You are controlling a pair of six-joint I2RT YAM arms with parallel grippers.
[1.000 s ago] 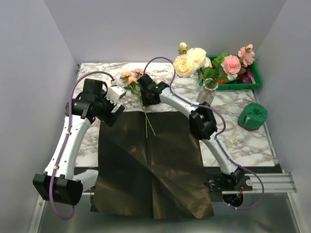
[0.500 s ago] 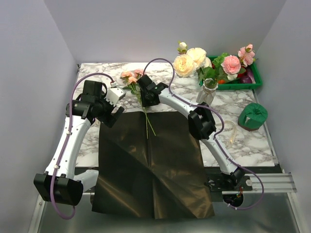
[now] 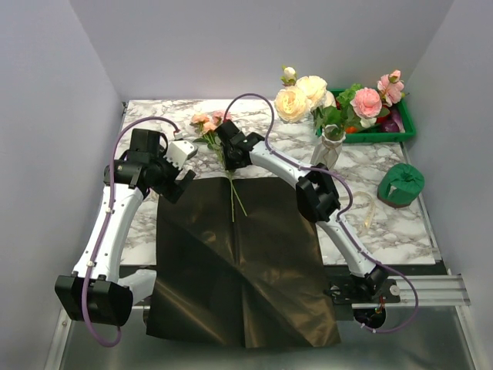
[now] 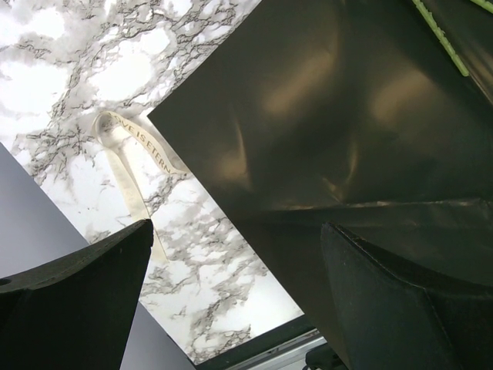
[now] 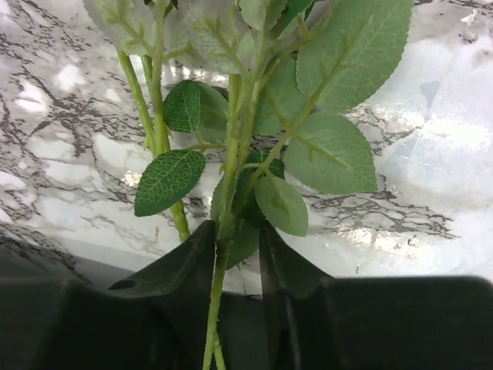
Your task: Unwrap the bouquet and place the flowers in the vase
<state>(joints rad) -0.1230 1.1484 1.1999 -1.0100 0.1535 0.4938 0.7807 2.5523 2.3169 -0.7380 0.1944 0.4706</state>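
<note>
Right pincer (image 3: 226, 154) has been shifted slightly toward the far-left along the stems and its jaws have been drawn narrower; left arm is seen unchanged.

Loose sprig (image 3: 219, 146) is laid flat on the counter (image 3: 154, 116). Its long axis runs far to near, with the pink and peach heads pointed at the far edge, slightly left. The cut ends are rested on the far edge of the black wrapper (image 3: 239, 262), which is spread flat.

Vase (image 3: 331, 148) is stood upright at far right, well apart from the sprig. It is loaded with cream blooms (image 3: 299, 99), a pink one and leaves. Green crate (image 3: 400, 131) is set just behind it; red and purple items are partly seen inside.

In the right wrist view the stems are straddled by the right pincer just below the leaves. The jaws are not clamped: a gap is seen on one side of the main stem.

Left pincer (image 4: 235, 231) is held wide open with nothing between the fingers, over the wrapper's left edge. Cream ribbon (image 4: 127, 166) is seen lying on the marble beside the wrapper.
</note>
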